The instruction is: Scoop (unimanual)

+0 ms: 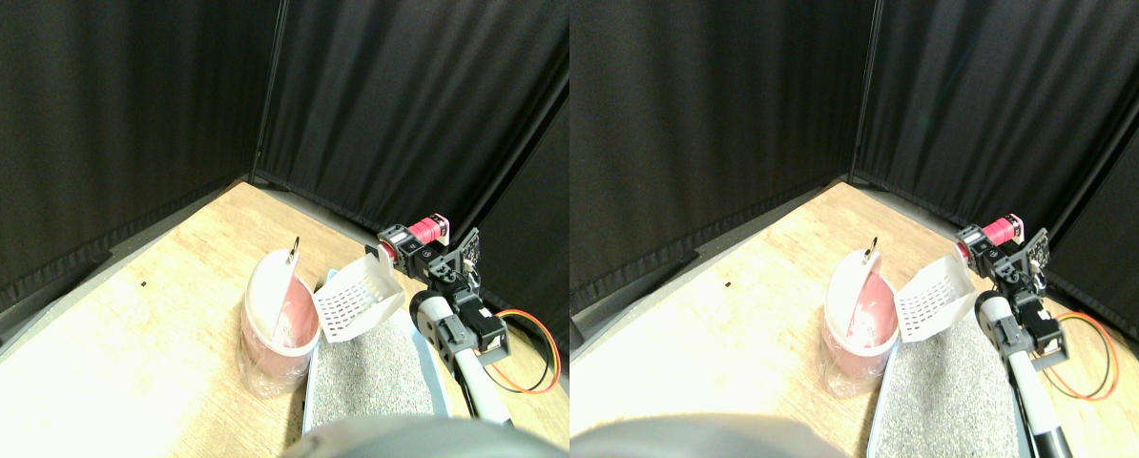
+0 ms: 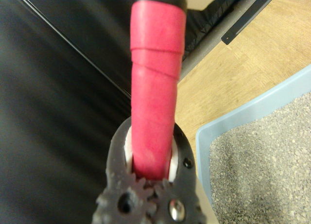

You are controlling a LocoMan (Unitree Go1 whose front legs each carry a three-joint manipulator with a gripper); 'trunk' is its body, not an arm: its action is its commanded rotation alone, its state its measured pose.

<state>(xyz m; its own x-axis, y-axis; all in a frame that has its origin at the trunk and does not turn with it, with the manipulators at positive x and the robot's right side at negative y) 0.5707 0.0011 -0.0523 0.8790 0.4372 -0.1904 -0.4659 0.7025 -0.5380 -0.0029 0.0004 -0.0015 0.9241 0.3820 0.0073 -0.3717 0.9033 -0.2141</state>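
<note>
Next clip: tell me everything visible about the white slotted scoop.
The scoop looks like white plastic, a boxy head with rows of slots in its floor. It is raised above the grey litter in the tray, its head beside the pink bin. Its red-wrapped handle sits clamped in the right gripper. No contents are discernible.

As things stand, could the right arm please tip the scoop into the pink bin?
Probably yes: the scoop, held in the right end effector, hangs beside the bin's open top with nothing between.
</note>
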